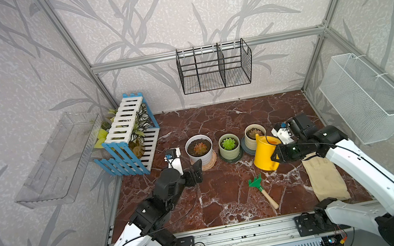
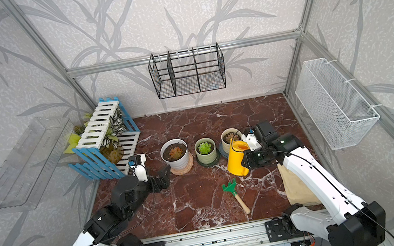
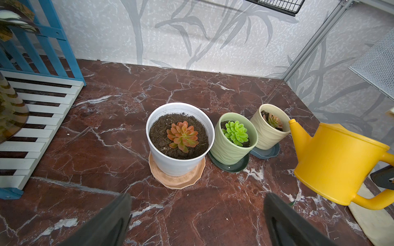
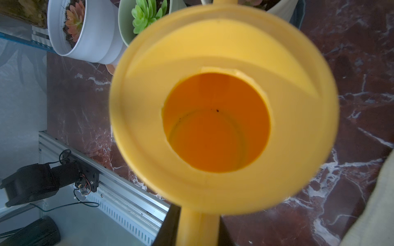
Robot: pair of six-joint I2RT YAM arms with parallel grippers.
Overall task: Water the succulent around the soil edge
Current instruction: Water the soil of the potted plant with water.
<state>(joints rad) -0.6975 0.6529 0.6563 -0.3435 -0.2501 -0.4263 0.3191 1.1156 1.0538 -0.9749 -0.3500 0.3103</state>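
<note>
Three potted succulents stand in a row. An orange one (image 1: 199, 148) (image 3: 182, 136) is in a white pot, a green one (image 1: 229, 144) (image 3: 235, 133) in a green pot, and a reddish one (image 1: 253, 132) (image 3: 274, 121) in a cream pot. The yellow watering can (image 1: 264, 154) (image 2: 236, 159) (image 3: 336, 161) (image 4: 223, 106) is right of the row, its spout tip close by the cream pot's rim. My right gripper (image 1: 277, 156) (image 4: 198, 225) is shut on the can's handle. My left gripper (image 1: 197, 168) (image 3: 197, 204) stands open and empty over the marble, just in front of the white pot.
A green toy rake (image 1: 255, 183) lies in front of the can, and a beige cloth (image 1: 327, 180) lies under my right arm. A blue and white slatted crate (image 1: 127, 138) with plants stands at the back left. A black wire basket (image 1: 214, 67) and a white mesh basket (image 1: 366, 96) hang on the walls.
</note>
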